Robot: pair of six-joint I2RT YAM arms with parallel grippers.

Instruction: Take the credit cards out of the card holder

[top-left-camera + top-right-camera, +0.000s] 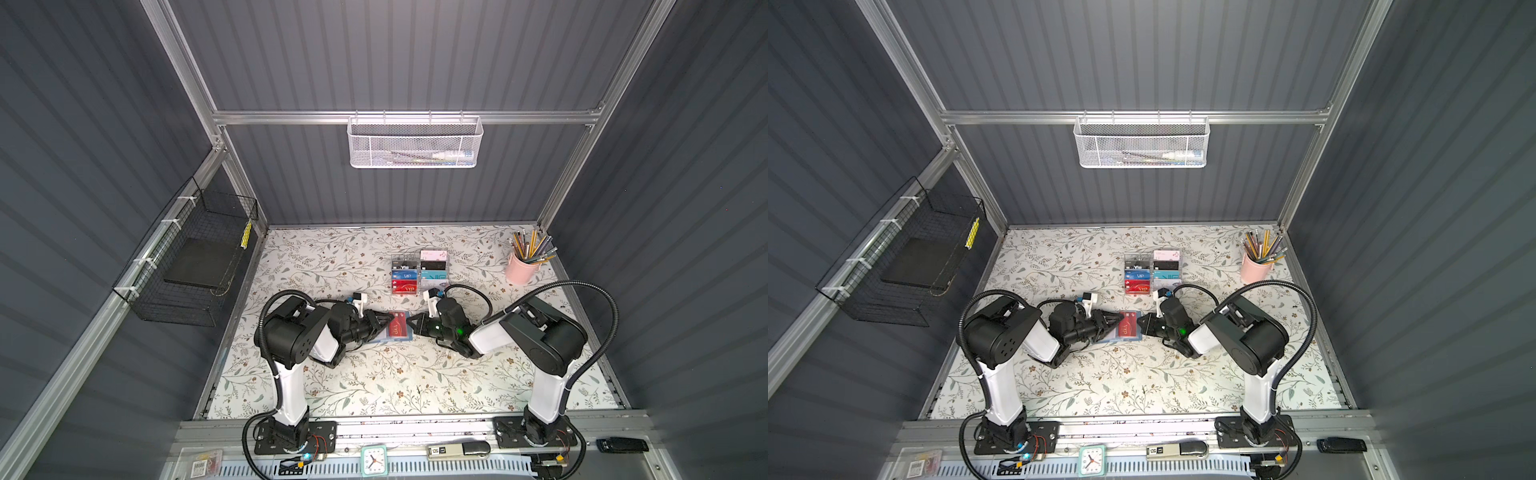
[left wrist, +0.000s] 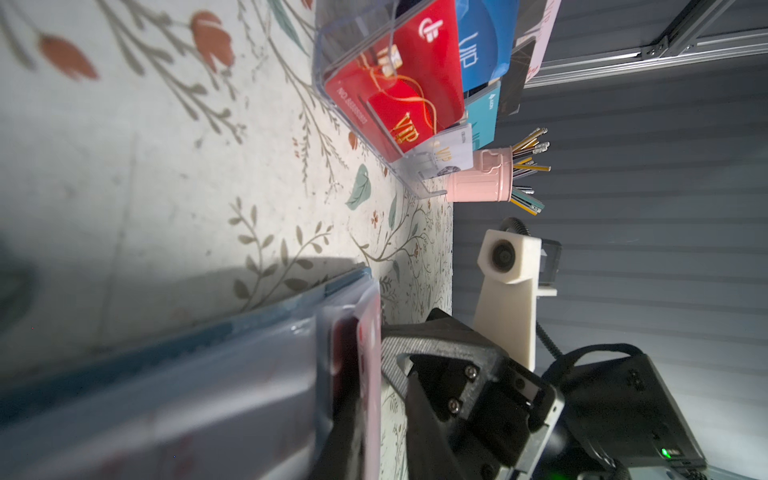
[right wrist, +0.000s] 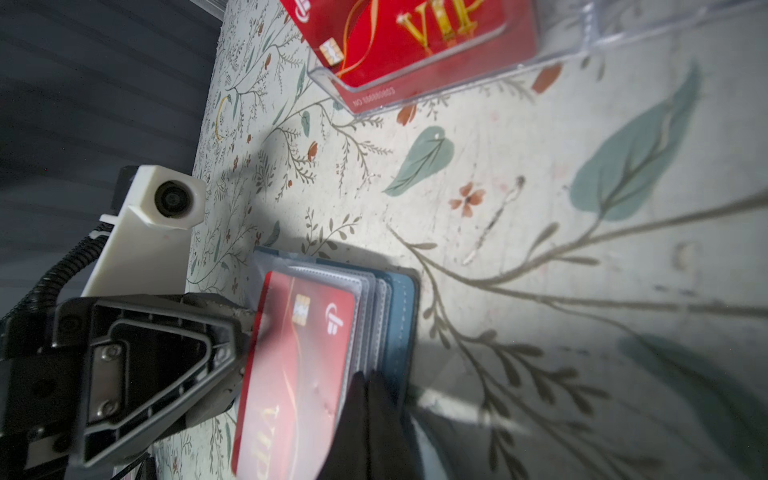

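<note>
Bench state, both top views plus wrist views.

- Table [image 1: 374,386]: covered in a floral print, with both arms reaching in toward its middle.
- Black wire basket [image 1: 187,266] hangs on the left wall. A white mesh basket [image 1: 413,143] hangs on the back rail.
- Clear card rack [image 1: 419,272] stands behind the work area, filled with cards in tiers (a red VIP card sits in its front tier).
- Pink pencil cup [image 1: 521,268] stands at the back right corner, well apart from the arms.
- Card holder [image 3: 401,316]: it lies open and flat on the table between the two grippers, just in front of the rack. We see its slate-blue cover underneath and a stack of clear sleeves on top.
- Red card [image 3: 299,365]: it lies on top of the sleeves. We cannot tell whether part of it sits inside a sleeve.
- Left gripper [image 1: 387,319]: rolled onto its side, with the jaws part open at the left edge of the red card.
- Right gripper [image 1: 412,328]: jaws together, with the tips at the holder's right edge and resting on the sleeves. We cannot tell whether a sleeve is caught between them.
</note>
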